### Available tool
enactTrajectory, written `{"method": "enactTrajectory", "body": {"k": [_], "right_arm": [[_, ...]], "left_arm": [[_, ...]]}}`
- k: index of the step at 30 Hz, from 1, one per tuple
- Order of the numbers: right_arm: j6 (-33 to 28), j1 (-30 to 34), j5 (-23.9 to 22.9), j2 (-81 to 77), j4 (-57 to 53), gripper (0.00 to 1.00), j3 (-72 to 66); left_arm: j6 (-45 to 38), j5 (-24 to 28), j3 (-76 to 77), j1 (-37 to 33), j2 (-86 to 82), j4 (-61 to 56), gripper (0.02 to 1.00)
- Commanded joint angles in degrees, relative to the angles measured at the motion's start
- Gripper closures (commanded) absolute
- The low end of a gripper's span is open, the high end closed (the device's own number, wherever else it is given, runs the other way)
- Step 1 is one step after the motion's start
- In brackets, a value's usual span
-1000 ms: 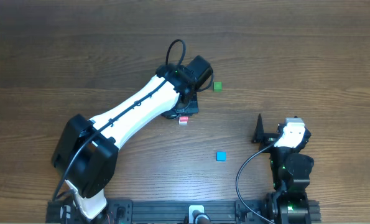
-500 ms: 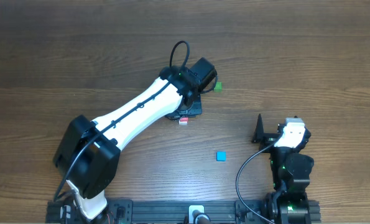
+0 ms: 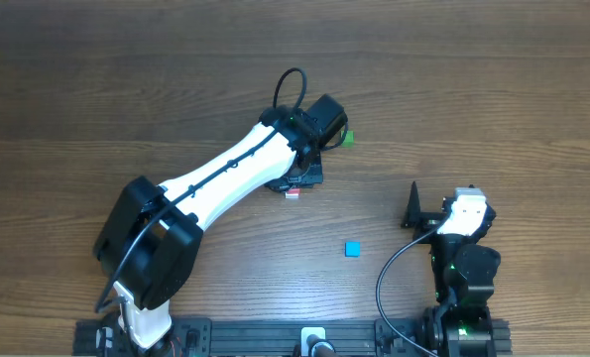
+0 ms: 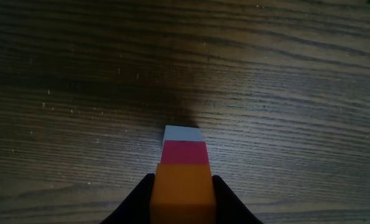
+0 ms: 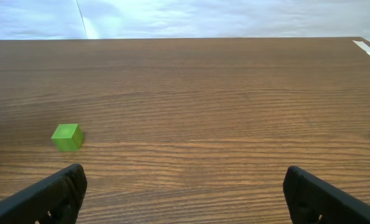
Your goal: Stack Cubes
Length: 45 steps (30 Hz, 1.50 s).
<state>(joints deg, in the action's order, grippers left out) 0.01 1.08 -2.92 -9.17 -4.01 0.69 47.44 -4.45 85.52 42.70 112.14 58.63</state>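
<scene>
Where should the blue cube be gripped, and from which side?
Probably two opposite side faces of the blue cube, coming straight down from above. It lies flat on the table with bare wood all round, so both faces are free; the right gripper is nearest.

We've got a dark brown wood-grain bench here, grain running side to side. Past its far edge we can see a white, slightly wrinkly backdrop.
</scene>
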Motion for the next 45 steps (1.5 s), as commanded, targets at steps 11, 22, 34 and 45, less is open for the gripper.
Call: {"method": "enactTrajectory", "body": {"k": [11, 22, 34, 45], "right_arm": [[0.11, 0.33, -0.09, 0.22, -0.02, 0.007, -0.37], [0.11, 0.33, -0.11, 0.22, -0.02, 0.007, -0.37], [0.11, 0.33, -0.09, 0.22, -0.02, 0.007, -0.37], [0.11, 0.33, -0.09, 0.22, -0.02, 0.007, -0.37]], "left_arm": [[0.61, 0.55, 1.01, -0.02, 0.70, -0.15, 0.906], [0.63, 0.59, 1.01, -0.02, 0.70, -0.15, 0.809], [0.63, 0.98, 1.01, -0.04, 0.70, -0.15, 0.643], [0.87, 0.22, 0.96, -0.04, 0.70, -0.26, 0.172]]}}
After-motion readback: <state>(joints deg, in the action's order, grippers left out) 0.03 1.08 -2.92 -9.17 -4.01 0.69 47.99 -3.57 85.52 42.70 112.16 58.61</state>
